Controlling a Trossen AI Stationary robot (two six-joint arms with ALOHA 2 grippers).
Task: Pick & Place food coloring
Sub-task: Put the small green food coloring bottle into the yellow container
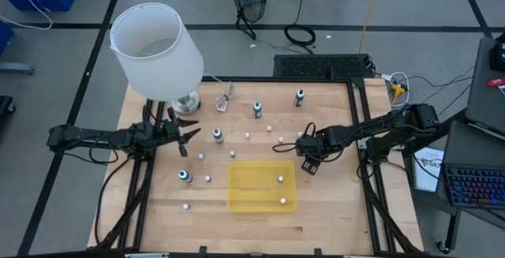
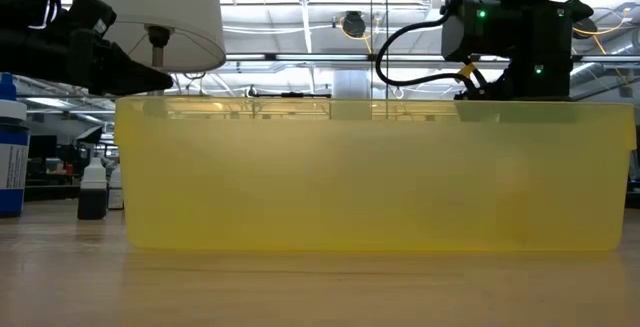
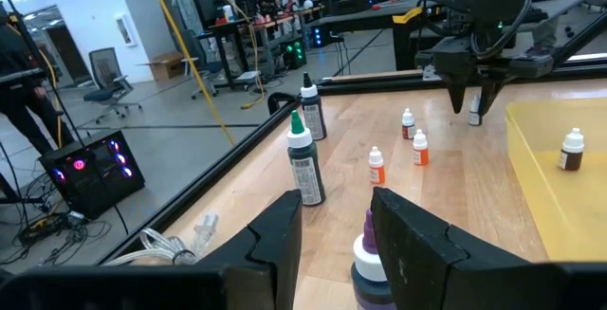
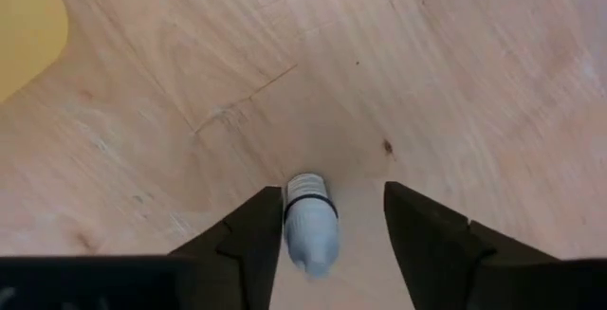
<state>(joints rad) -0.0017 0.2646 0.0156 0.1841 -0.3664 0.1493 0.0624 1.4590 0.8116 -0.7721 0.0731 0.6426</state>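
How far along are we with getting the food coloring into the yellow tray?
Early. Two small bottles sit in the yellow tray. The right gripper, open, straddles a white bottle on the table. The left gripper has a purple-capped bottle ahead of it. About a dozen bottles are left.

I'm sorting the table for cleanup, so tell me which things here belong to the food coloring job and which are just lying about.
Belongs to the job:
- food coloring bottles
- yellow tray with two bottles inside
- small white bottle between the right claw fingers

Just lying about:
- lamp
- clear pinkish object
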